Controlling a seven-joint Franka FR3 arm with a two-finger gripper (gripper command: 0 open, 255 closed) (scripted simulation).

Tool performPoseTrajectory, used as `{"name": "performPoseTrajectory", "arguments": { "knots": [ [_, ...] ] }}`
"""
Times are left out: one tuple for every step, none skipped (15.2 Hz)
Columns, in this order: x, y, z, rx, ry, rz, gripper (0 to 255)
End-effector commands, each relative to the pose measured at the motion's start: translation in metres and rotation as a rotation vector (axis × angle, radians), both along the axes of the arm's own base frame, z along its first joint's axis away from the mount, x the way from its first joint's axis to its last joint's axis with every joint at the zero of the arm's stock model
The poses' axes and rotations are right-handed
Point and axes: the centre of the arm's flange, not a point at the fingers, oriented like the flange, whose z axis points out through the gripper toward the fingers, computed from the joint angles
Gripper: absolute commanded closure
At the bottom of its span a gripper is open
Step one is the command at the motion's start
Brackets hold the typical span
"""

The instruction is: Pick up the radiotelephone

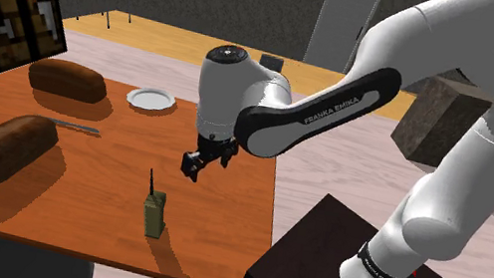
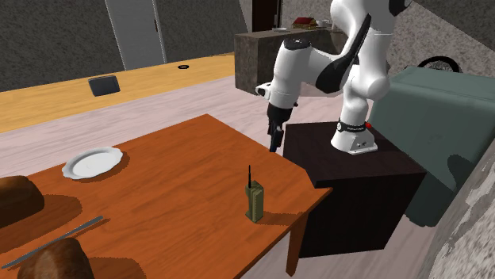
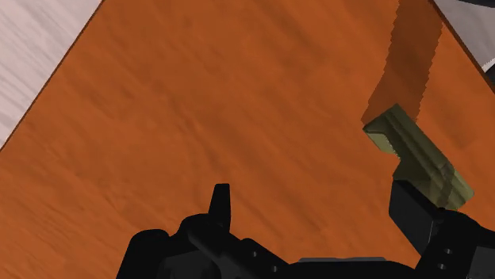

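Observation:
The radiotelephone [image 1: 155,215] is a small olive-green handset with a thin black antenna. It stands upright near the table's front edge, in the second exterior view close to the corner by the stand [image 2: 255,200]. My black gripper [image 1: 194,165] hangs above the orange-brown table [image 1: 107,183], a little behind and to the shoulder view's right of the handset. In the second exterior view the gripper [image 2: 274,143] is over the table's edge. In the wrist view the gripper [image 3: 317,208] is open with bare tabletop between its fingers. The radiotelephone [image 3: 416,150] lies just beyond the right fingertip [image 3: 412,210].
Two dark brown loaves [image 1: 67,81] [image 1: 4,147] lie on the shoulder view's left half of the table, with a knife [image 1: 76,127] between them. A white plate [image 1: 150,98] sits at the far edge. The dark stand [image 1: 317,264] is next to the table.

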Motion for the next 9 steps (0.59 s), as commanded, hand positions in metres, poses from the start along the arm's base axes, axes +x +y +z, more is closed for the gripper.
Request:
{"name": "performPoseTrajectory", "arguments": {
  "knots": [
    [0.011,0.02,-0.014,-0.001,-0.007,-0.006,0],
    [0.017,0.029,-0.021,-0.001,-0.011,-0.009,0],
    [0.022,0.039,-0.028,-0.002,-0.014,-0.011,0],
    [0.028,0.048,-0.036,-0.002,-0.017,-0.013,0],
    [0.034,0.057,-0.043,-0.003,-0.02,-0.015,0],
    [0.04,0.066,-0.05,-0.003,-0.023,-0.017,0],
    [0.046,0.075,-0.058,-0.003,-0.026,-0.019,0],
    [0.052,0.084,-0.065,-0.004,-0.03,-0.021,0],
    [0.058,0.093,-0.072,-0.004,-0.033,-0.023,0]
  ]
}}
